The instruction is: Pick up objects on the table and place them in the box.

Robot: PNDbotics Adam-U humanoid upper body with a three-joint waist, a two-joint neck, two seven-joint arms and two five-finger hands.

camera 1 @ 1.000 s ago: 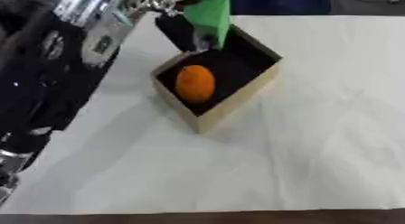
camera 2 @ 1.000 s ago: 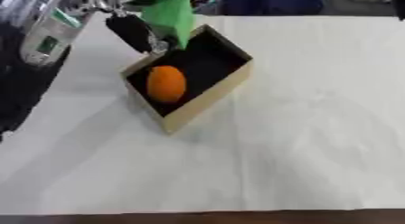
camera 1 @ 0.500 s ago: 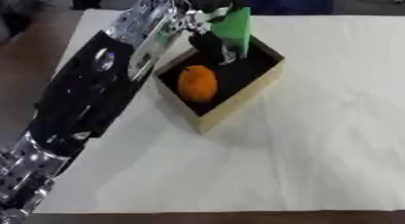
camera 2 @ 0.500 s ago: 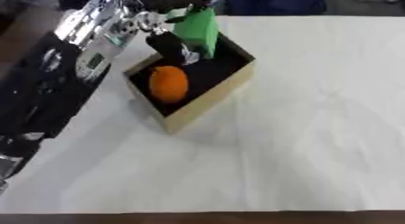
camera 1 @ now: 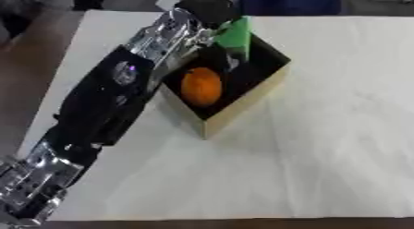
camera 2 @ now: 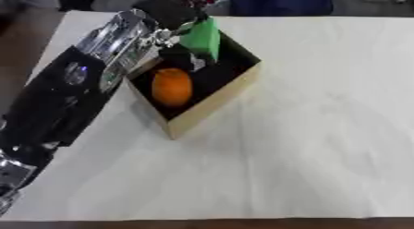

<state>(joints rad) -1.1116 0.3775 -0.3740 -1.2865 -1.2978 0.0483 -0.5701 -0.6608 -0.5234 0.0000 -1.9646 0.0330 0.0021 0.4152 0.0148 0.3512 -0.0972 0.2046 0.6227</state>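
Left eye view: left hand point(camera 1: 206, 11) grasps a green block point(camera 1: 236, 35) over the box point(camera 1: 242, 115); it looks light, stiff, best pinched at its sides.

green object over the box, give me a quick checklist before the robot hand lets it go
1. Green object held by the left robot hand: ok, it sits at the hand's fingers, though the exact grip is blurred.
2. Green object above the box opening: ok, it hangs over the far corner of the dark interior.
3. Room inside the box: ok, the orange lies toward the near side and the far part is free.
4. Green object clear of the box wall: cannot tell, its lower edge is close to the far rim.
5. Right robot hand out of the way: ok, it shows in neither view.
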